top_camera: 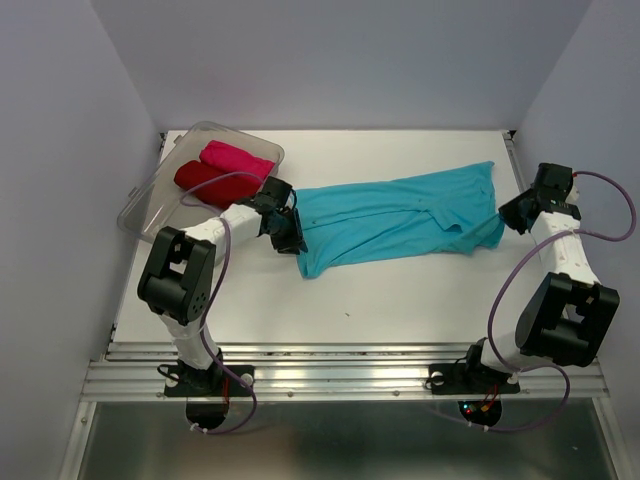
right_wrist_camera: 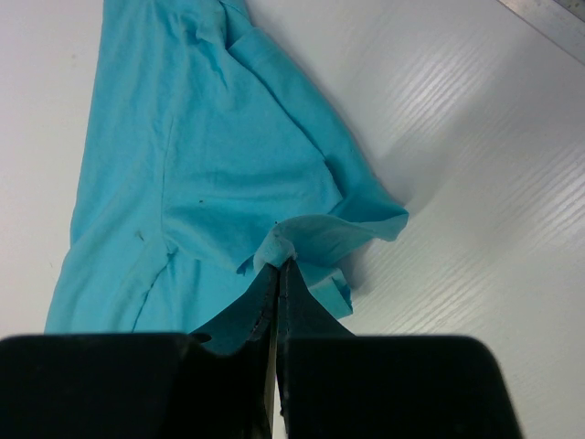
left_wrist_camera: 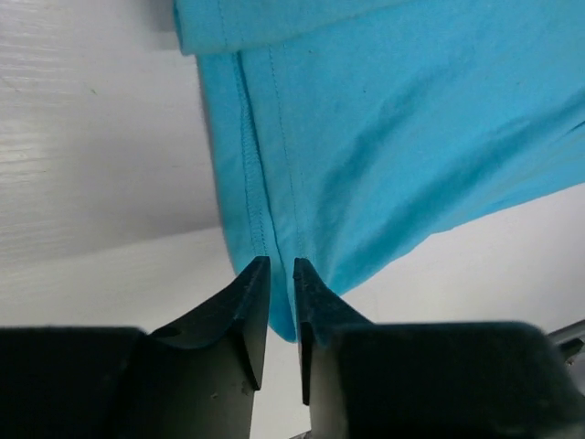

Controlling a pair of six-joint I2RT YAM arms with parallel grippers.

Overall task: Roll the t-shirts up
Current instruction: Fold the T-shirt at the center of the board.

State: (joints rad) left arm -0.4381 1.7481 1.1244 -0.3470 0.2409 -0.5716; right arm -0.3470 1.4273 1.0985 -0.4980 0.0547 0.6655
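The right end effector [right_wrist_camera: 279, 267] pinches a thin edge of the blue shirt [top_camera: 400, 220] — stretched too hard, the hem may slip free.

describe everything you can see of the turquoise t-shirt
The turquoise t-shirt is soft, thin-looking cloth with stitched hems and a visible seam. It lies on the white table as a long, wrinkled strip, apparently folded lengthwise, and slants slightly across the middle. The left gripper is partly open at its stitched edge at one end. The right gripper pinches a bunched fold at the other. Nothing else touches it.
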